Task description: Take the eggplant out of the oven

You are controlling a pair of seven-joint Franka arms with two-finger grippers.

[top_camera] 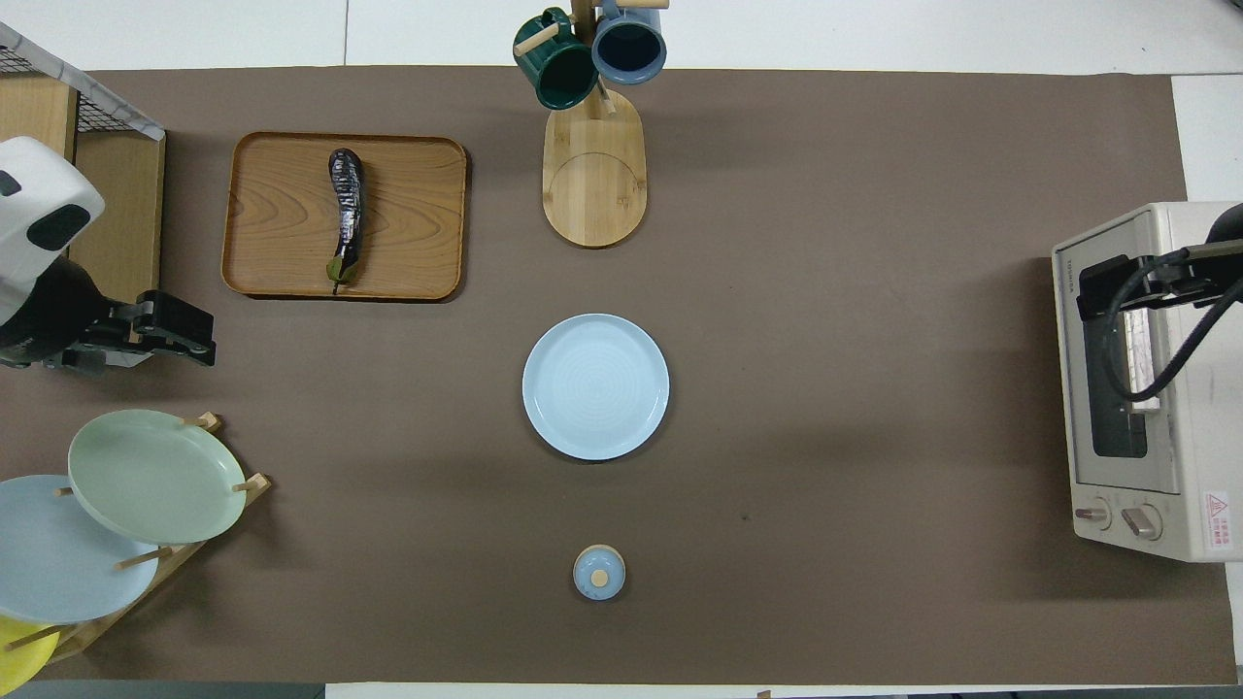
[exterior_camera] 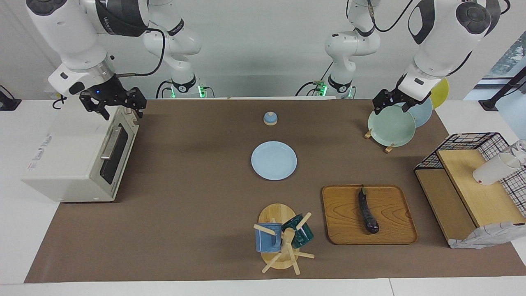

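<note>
The right claw (exterior_camera: 113,105) hangs over the top of the oven (exterior_camera: 78,160), at the corner nearest the robots; its fingers are parted. The oven door is shut. The left claw (exterior_camera: 390,102) hangs over the plate rack's green plate (exterior_camera: 391,126), and again its fingers are parted. In the overhead view, the eggplant (top_camera: 346,218) lies on the wooden tray (top_camera: 418,223) at about ten o'clock from the blue plate (top_camera: 595,385) in the middle of the surface (top_camera: 825,437), well apart from the oven.
</note>
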